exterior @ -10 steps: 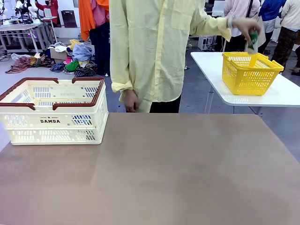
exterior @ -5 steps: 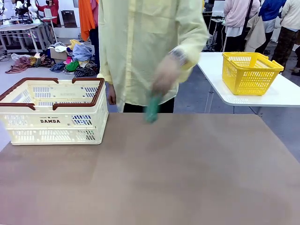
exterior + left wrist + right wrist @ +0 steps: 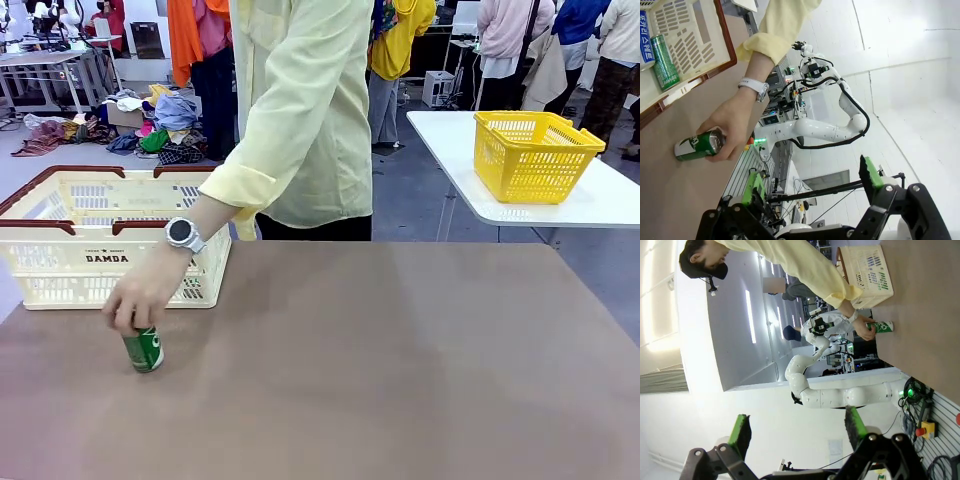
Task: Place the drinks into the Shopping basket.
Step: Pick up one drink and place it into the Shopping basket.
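Both grippers, left and right, gape wide and empty; reaching early risks striking the person's hand gripping the green can.

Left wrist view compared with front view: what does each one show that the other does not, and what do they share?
The left wrist view looks into the Shopping basket, where a green can and a blue one already lie, and shows the open left hand. The front view adds the yellow mesh basket on a side table and the crate's "DAMDA" lettering. Both show the person's hand on an upright green can on the table.
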You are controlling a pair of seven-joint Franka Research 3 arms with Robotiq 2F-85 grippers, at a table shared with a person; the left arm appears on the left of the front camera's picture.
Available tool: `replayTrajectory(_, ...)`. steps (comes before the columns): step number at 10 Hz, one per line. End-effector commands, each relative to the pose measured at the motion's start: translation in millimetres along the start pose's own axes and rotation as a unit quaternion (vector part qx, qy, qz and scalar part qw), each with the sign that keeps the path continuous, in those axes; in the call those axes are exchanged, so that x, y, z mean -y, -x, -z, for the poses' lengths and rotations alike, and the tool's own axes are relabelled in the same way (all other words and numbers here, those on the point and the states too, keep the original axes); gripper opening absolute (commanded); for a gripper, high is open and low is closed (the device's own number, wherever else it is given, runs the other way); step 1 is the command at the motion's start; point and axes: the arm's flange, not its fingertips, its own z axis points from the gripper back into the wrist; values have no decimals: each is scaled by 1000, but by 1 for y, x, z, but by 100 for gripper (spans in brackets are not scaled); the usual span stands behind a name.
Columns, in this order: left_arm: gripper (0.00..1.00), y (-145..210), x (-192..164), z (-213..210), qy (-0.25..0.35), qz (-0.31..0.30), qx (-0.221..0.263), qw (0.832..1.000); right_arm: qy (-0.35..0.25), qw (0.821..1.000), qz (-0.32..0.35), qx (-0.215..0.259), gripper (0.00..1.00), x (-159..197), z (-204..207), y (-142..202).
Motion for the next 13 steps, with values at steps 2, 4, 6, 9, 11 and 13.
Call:
replayTrajectory(2, 100, 4, 1, -2, -5, -3, -4, 1000, -4, 1000, 3, 0, 100, -5, 0, 0)
replayTrajectory(4, 100, 4, 1, -2, -5, -3, -4, 1000, -4, 1000, 3, 0, 100, -5, 0, 0)
replayTrajectory(6, 100, 4, 1, -2, -5, -3, -4, 1000, -4, 1000, 3, 0, 100, -5, 0, 0)
replayTrajectory(9, 100, 4, 1, -2, -5, -3, -4, 1000, -4, 1000, 3, 0, 100, -5, 0, 0)
replayTrajectory(11, 100, -2, 25, 7, -24, -36, 38, 998, -4, 1000, 3, 0, 100, -5, 0, 0)
replayTrajectory(13, 100, 32, 103, 55, -76, -71, 4, 995, -4, 1000, 3, 0, 100, -5, 0, 0)
